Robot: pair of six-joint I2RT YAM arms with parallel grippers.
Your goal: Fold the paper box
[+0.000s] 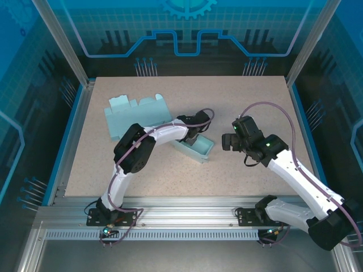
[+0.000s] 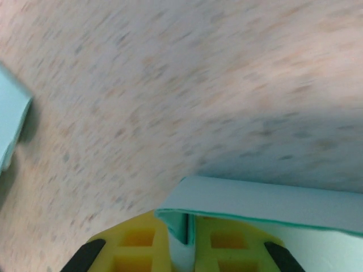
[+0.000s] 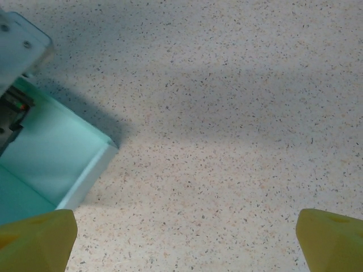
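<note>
Mid-fold: left tool pinches a wall of the pale teal paper box.
Right tool spread beside the box; next it likely needs to close on the free flap.

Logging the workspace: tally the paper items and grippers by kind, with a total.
Folded box: 1
Flat sheet: 1
Grippers: 2, left gripper and right gripper
Total: 4

Smeared tabletop on left wrist cam, paper box chopped off by right wrist cam's left edge.
</note>
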